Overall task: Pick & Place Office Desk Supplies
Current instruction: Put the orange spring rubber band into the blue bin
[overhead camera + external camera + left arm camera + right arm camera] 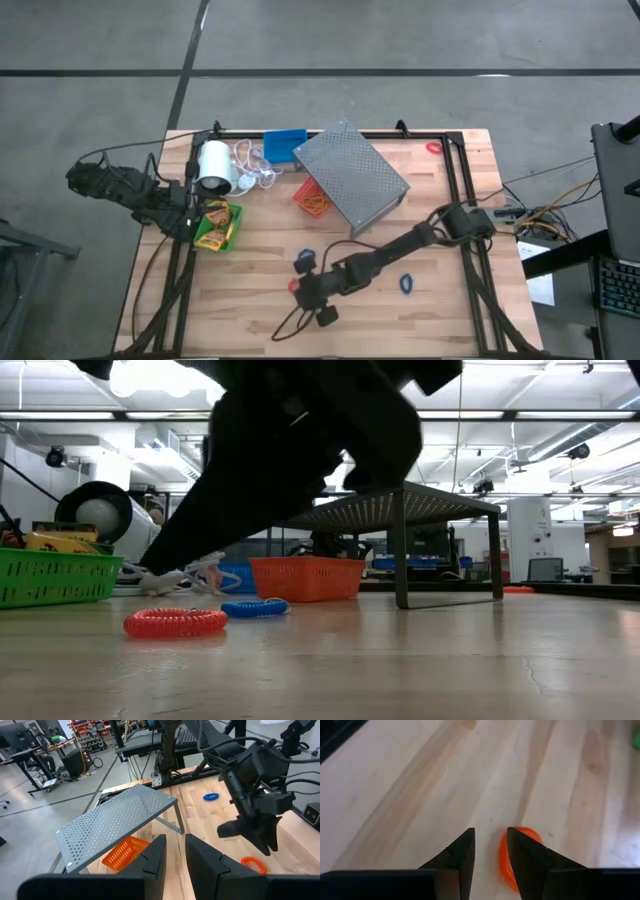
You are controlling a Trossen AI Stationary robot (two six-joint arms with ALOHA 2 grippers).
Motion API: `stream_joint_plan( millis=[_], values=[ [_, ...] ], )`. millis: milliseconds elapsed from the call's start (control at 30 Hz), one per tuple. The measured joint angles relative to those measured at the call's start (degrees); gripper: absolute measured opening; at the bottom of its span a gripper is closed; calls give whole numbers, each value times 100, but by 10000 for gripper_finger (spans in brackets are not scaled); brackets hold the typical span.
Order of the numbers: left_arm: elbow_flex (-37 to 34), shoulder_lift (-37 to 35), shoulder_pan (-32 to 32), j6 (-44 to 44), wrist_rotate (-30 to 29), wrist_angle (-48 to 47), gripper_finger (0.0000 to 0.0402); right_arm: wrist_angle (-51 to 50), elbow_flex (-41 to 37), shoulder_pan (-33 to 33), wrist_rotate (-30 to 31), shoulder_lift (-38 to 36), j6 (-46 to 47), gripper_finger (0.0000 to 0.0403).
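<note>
A red ring band (pixel 293 285) (pixel 175 622) lies flat on the wooden table near its front middle. My right gripper (pixel 490 852) (pixel 267 847) hovers open just over it. The ring (pixel 520 850) shows beside and partly behind one finger, not between the two. One blue ring band (pixel 255 607) (pixel 305 260) lies close behind the red one, another (pixel 407 283) to the right. My left gripper (pixel 175 845) (pixel 190 205) waits open and empty at the left edge beside the green bin (pixel 218 228), which holds yellow crayon boxes (pixel 60 541).
A grey perforated rack (pixel 350 175) stands at the back middle, with a red-orange bin (pixel 312 196) under its near-left corner. A blue bin (pixel 285 146) and a white lamp with cord (pixel 213 165) sit at the back left. Another red ring (pixel 433 147) lies back right.
</note>
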Motion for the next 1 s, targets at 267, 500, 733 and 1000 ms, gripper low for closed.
stream_joint_plan(
  millis=[267, 500, 733, 1000],
  values=[
    [0, 28, 0, 0, -2, -19, 74, -473, 267, -49, -90, 82, -20, 111],
    [0, 37, 0, 2, -2, -99, 74, -541, 257, -106, -220, 79, 12, 112],
    [0, 37, 0, 2, 0, -143, 74, -566, 243, -159, -240, 81, 15, 111],
    [0, 37, 0, 2, 0, -141, 74, -601, 157, -286, -497, 88, -2, 111]
  ],
)
